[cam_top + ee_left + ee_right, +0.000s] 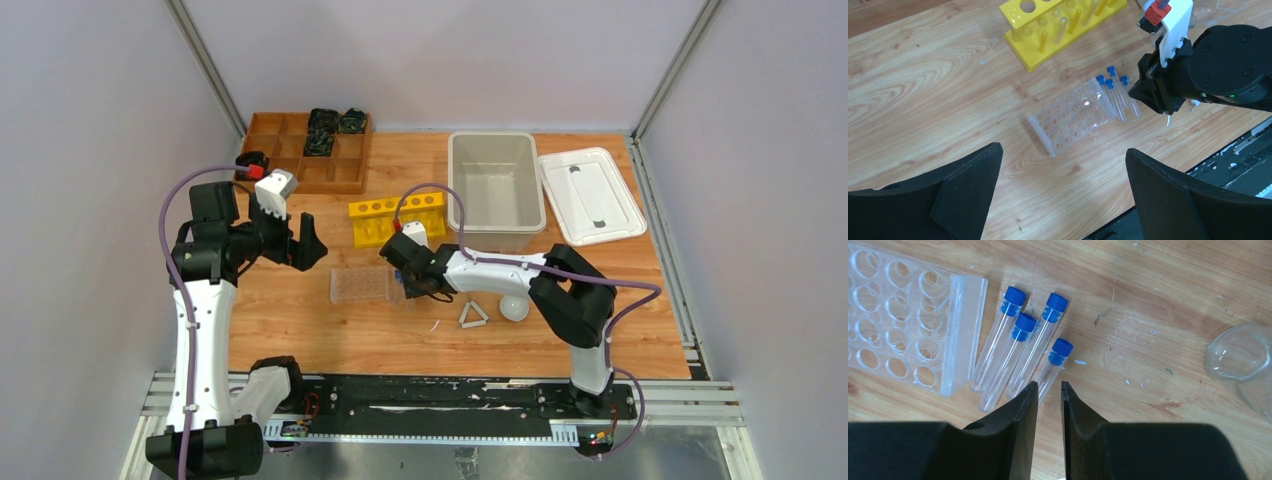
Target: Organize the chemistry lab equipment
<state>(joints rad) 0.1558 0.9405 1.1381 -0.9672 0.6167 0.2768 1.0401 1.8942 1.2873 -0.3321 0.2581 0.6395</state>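
Observation:
Several small clear tubes with blue caps (1018,342) lie side by side on the wood, just right of the clear plastic tube rack (898,320). My right gripper (1049,385) hovers at the tubes' lower ends with its jaws a narrow gap apart and nothing gripped; the rightmost tube (1055,362) ends at the left fingertip. A clear glass beaker (1243,357) lies off to the right. My left gripper (1063,150) is wide open above bare wood, short of the rack (1073,117). The white triangle frame (473,316) and the white round dish (514,307) lie by the right arm.
A yellow six-hole rack (398,217) stands behind the clear rack. To the right of it are a beige bin (495,137) and its white lid (590,195). A wooden compartment tray (300,150) with black items sits at the back left. Grey walls enclose the table.

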